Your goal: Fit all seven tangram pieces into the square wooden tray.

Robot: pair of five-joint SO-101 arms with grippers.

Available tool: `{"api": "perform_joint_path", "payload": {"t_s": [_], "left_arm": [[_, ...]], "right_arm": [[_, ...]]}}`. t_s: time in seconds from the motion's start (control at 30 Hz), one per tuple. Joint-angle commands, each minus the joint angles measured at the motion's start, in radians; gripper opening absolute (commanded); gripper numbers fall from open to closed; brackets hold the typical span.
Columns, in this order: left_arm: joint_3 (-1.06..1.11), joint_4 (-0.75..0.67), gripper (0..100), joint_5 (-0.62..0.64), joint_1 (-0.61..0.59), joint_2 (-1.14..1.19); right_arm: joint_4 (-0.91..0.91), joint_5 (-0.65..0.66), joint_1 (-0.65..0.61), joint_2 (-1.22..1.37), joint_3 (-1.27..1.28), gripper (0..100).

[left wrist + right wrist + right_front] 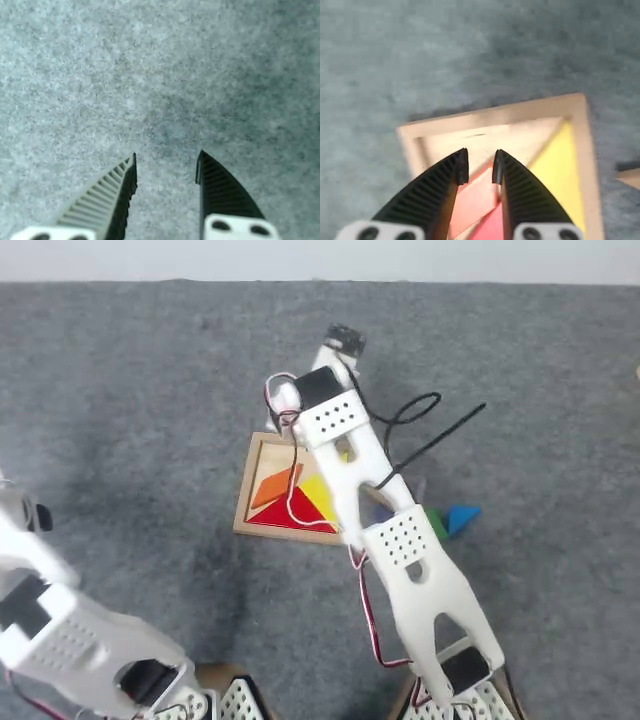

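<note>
The wooden tray (pixel 247 488) lies flat on the gray mat (pixel 120 390), near the middle of the table. Three pieces are in it: an orange piece (pixel 275 487), a yellow piece (pixel 318 490) and a red piece (pixel 290 515). A green piece (pixel 437 526) and a blue piece (pixel 464 516) lie together on the mat, just beside the tray, on the far side of the long white arm. I cannot see the other pieces.

The right gripper (pixel 480 165) hangs over the tray, above a bare spot next to the orange piece. Its jaws are a tiny bit apart and hold nothing. The left gripper (pixel 165 167) is over plain mat, well away from the tray. Its jaws are partly open and hold nothing.

The pieces look thin, flat and hard, so I think they are light and will not bend or break. They lie low on the soft mat, so they may be tricky to lift. The best way is likely to pinch a piece across two side edges, close to its middle, so it does not spin or tip. Smooth paint could make it slip, so the pinch should be firm.
</note>
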Motion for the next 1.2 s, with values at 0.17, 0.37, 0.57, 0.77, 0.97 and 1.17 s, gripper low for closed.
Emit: {"api": "perform_joint_path", "payload": {"t_s": [0.17,0.37,0.57,0.77,0.97,1.17], "left_arm": [[-0.004,-0.008,19,-0.003,0.0,-0.017],[-0.004,-0.008,19,-0.003,-0.005,-0.017],[-0.004,-0.008,19,-0.003,0.003,-0.017],[-0.004,-0.008,19,-0.003,0.002,-0.017],[-0.004,-0.008,19,-0.003,0.002,-0.017],[-0.004,-0.011,19,-0.003,0.002,-0.017]], "right_arm": [[-0.005,0.133,-0.194,0.035,-0.043,8.6],[-0.007,0.13,-0.168,0.145,-0.049,8.6],[0.005,0.132,-0.234,0.162,-0.083,8.6],[0.036,0.132,-0.312,0.163,-0.135,8.6],[0.039,0.132,-0.337,0.156,-0.135,8.6],[0.039,0.137,-0.326,0.107,-0.137,8.6]]}}
